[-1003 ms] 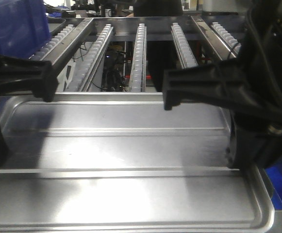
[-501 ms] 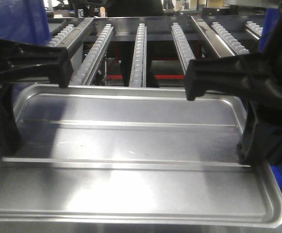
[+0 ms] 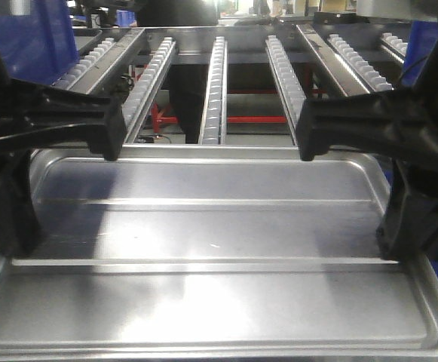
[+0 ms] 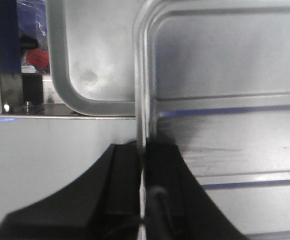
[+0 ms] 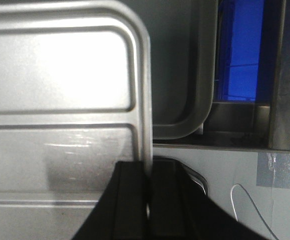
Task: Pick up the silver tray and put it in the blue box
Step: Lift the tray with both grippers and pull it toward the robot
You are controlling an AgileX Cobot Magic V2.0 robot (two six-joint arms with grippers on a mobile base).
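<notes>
The silver tray fills the lower half of the front view, long side across, hollow face up, with both long ridges showing. It is held at its two short ends. The left tool is pinched on the left rim and the right tool on the right rim. Beyond the far rim stands a roller rack. The blue box shows at the upper left, apart from the tray. More blue plastic shows at the right edge, but whether it belongs to the same box cannot be told.

The wrist views show what the front view hides. On the left, the tray has its rim running between the black fingers of the left tool, one finger inside and one outside. A second grey tray lies underneath, on a metal rack, short of the pale desk. On the right, the tray is clamped the same way by the right tool. There the second tray is below, a blue surface lies beyond it, and the desk carries a strip of tape and a thin wire.

Compared with half a second earlier, the far rim sits lower in the front view and the near right corner is closer to the frame edge. Both grips are unchanged.
</notes>
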